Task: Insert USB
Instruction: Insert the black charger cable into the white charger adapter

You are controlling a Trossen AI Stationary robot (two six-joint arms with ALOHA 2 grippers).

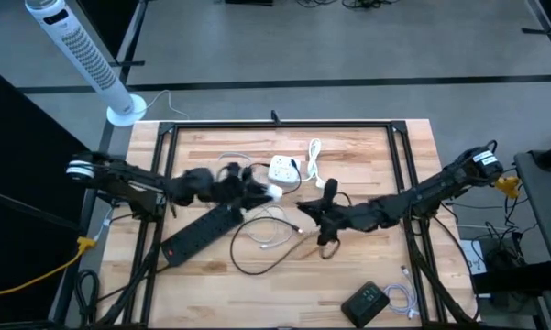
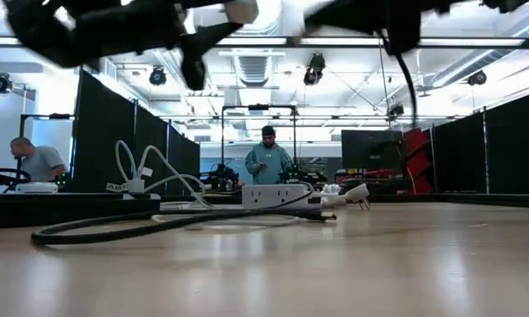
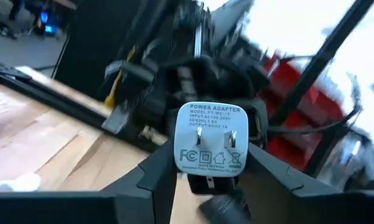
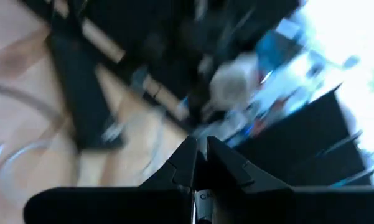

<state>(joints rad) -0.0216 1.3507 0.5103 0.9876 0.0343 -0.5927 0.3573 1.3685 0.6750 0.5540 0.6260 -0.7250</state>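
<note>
Holding a white power adapter (image 3: pixel 211 138) up off the counter (image 1: pixel 202 275), the left gripper (image 3: pixel 210 163) has its fingers (image 3: pixel 150 174) clamped on the adapter's two sides, the label and two metal prongs facing the wrist camera. From above, that adapter shows as a small white block at the tip of the left arm, raised over the middle of the counter, just beside the white power strip (image 1: pixel 282 170).

Over on the other side, the right gripper (image 4: pixel 200 163) sits close by, a little toward the near edge of the counter, its fingers (image 4: pixel 227 165) pressed together. A black cable (image 1: pixel 328 247) runs down from it and loops across the wood, but the wrist view is too blurred to say whether a plug end is pinched in there.

On the counter itself: a long black power strip (image 1: pixel 202 231) lying at an angle under the left arm, a white cable (image 1: pixel 316 165) curled past the white strip, and a dark box (image 1: pixel 365 301) near the front edge. Beyond the counter, a person (image 2: pixel 268 158) stands in the room, another (image 2: pixel 35 160) off to the side.
</note>
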